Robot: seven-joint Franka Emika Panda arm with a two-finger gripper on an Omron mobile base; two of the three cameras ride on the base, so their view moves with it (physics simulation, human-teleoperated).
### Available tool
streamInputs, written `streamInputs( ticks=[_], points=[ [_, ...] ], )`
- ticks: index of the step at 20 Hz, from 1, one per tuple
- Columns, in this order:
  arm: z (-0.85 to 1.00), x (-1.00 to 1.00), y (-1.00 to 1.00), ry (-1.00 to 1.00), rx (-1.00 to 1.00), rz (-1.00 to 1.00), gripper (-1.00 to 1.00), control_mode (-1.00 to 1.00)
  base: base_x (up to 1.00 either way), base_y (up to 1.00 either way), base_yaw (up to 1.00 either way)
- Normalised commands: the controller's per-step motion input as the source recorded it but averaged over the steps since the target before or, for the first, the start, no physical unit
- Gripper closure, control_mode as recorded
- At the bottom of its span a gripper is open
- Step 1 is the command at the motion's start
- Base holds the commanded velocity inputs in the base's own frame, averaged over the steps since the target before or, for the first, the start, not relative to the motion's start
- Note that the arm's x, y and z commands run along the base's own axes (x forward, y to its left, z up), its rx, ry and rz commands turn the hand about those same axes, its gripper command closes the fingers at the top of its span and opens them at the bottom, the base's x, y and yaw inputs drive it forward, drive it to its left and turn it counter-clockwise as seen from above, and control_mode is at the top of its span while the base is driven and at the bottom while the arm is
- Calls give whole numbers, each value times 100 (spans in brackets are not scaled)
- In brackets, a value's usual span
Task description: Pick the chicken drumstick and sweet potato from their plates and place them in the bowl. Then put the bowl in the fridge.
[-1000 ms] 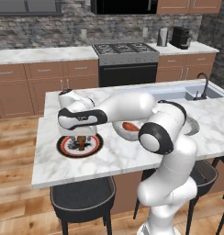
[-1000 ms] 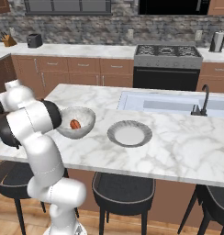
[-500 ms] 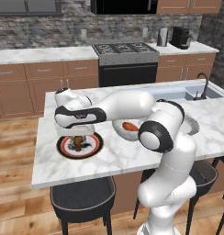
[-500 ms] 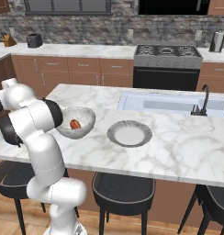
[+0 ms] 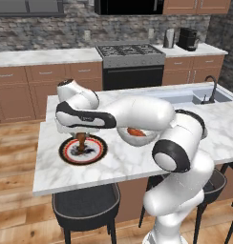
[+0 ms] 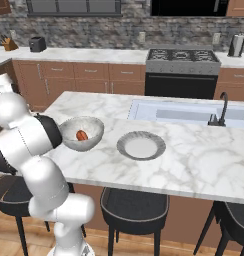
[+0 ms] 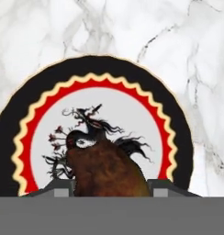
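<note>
A: Claw (image 5: 81,138) above patterned plate (image 5: 83,151), pointing down; closed on chicken drumstick (image 5: 81,141), fingertips (image 7: 57,186) flanking the brown meat on either side in hand view.
B: Drumstick clear of plate or touching?
A: Cannot tell. Hangs upright under the claw, lower end near the plate's centre.
B: Plate details?
A: Black rim, red zigzag ring, pale centre with dark drawing. Sits on marble tabletop (image 5: 113,164), near its left end in left base view.
B: Sweet potato?
A: Sweet potato (image 6: 81,135) inside bowl (image 6: 83,130), orange-red, lying on the bottom. Bowl beside the patterned plate, partly behind the forearm in left base view.
B: Other plate?
A: Grey plate (image 6: 141,145), just beside the bowl, in front of the sink (image 6: 186,113).
</note>
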Motion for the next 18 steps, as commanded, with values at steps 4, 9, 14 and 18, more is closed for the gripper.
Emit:
streamInputs(
  ticks=[4,9,14,18],
  points=[
    [50,-45,-47,-16,10,16,100,-100,0,0,0],
    [37,-31,-61,-4,1,9,100,-100,0,0,0],
    [26,-20,-73,-3,0,10,100,-100,0,0,0],
    [31,-14,-73,-3,0,6,100,-100,0,0,0]
  ],
)
